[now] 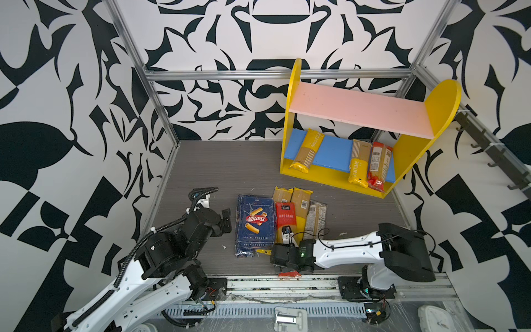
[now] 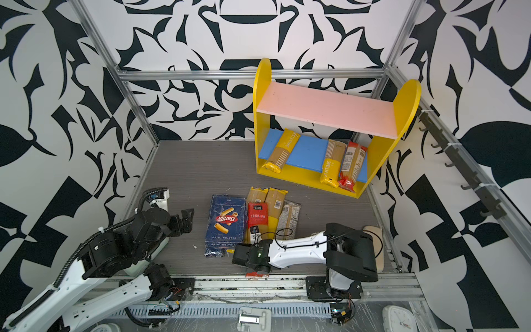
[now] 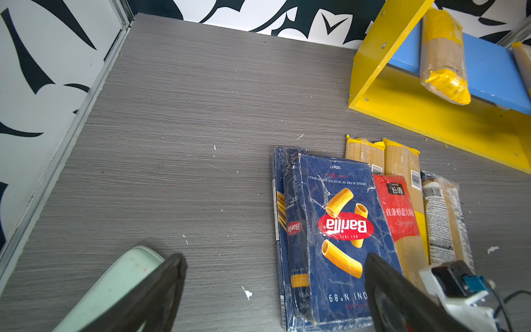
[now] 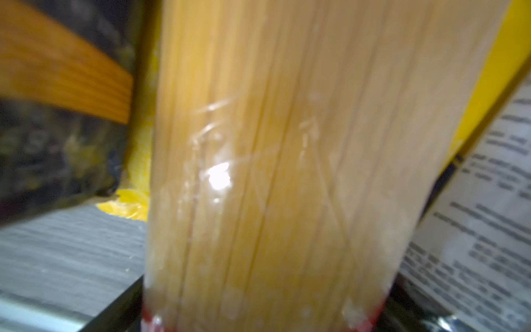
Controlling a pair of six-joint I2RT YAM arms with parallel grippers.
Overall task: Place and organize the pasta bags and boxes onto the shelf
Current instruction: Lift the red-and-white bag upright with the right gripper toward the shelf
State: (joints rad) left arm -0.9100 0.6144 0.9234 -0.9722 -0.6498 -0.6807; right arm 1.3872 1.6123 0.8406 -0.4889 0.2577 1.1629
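1. Red bag (image 1: pixel 285 217) lies in the pile on the table (image 1: pixel 201 172), beside rigatoni box (image 1: pixel 255 221), partly over yellow bags (image 1: pixel 301 198); dark bag (image 1: pixel 316 215) at pile's right edge
2. Rigatoni box lies on spaghetti box (image 3: pixel 290 158)
3. Right gripper (image 1: pixel 283 260) low at red bag's near end; clamped or not, cannot tell
4. Left gripper (image 1: pixel 226 220) hangs left of the boxes, jaws wide, holding nothing
5. Shelf (image 1: pixel 296 95) at right rear, three shelved bags (image 1: pixel 359 163) on its blue board (image 1: pixel 333 152)

The shelf (image 1: pixel 296 95) had yellow sides, a pink upper board (image 1: pixel 359 115) and a blue lower board (image 1: pixel 333 152). The rigatoni box (image 1: pixel 255 221) was dark blue with a red oval logo. The walls (image 1: pixel 201 43) showed black-and-white shapes.
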